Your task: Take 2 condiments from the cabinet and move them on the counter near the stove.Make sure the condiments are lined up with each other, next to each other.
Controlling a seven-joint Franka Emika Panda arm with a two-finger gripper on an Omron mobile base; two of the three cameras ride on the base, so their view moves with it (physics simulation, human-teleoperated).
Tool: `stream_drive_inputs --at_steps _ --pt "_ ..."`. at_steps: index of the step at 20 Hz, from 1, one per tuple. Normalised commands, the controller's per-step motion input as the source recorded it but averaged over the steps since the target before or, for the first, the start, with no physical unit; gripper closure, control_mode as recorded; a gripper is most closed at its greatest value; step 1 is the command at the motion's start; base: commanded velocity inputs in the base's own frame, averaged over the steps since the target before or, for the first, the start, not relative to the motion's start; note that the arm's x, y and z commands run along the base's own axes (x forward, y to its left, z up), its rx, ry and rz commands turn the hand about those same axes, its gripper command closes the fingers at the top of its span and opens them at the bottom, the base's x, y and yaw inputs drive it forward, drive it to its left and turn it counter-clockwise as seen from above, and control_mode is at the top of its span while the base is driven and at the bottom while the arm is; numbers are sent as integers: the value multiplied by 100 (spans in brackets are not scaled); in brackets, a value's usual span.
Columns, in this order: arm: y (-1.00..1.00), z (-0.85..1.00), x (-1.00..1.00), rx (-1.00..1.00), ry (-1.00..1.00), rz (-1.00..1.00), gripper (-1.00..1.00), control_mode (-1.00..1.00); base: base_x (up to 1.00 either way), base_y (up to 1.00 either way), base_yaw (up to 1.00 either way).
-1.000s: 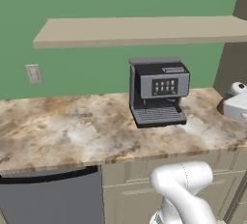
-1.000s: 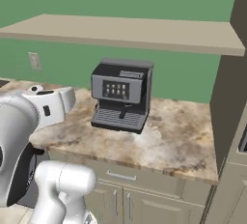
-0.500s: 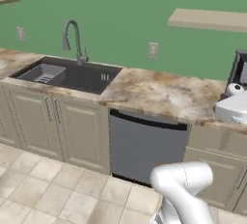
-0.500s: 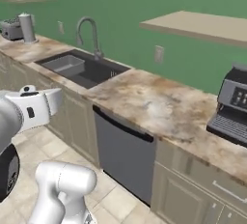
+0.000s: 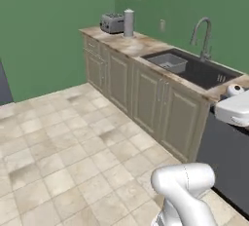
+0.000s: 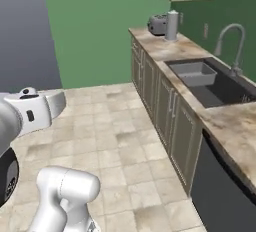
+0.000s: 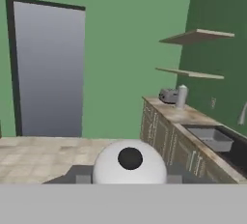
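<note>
Tiled floor [image 5: 63, 142] is wide open left of the long counter [image 5: 131, 45] with the sink [image 5: 194, 69]; my gripper's open, nothing visibly held.

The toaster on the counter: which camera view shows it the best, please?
The left base view: the toaster shows largest there, its slotted top and side plain, beside a grey canister. The right base view has the toaster partly hidden behind that canister. In the hand view the toaster is small and far.

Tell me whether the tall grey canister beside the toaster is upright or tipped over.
Upright. The canister stands on its base on the counter, right beside the toaster, its sides vertical in both base views.
</note>
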Motion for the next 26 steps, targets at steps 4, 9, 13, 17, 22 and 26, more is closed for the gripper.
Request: stream_drive_inputs --at_steps 4,9,13,17,22,26 --pt "0 0 0 0 0 0 100 100 5 50 88" --pt "0 0 0 0 0 0 100 100 54 34 78" --pt "0 0 0 0 0 0 100 100 100 19 47" --pt "0 0 0 0 0 0 100 100 100 0 2" --pt "0 0 0 0 0 0 100 100 100 21 1" --pt "0 0 0 0 0 0 100 100 100 58 17"
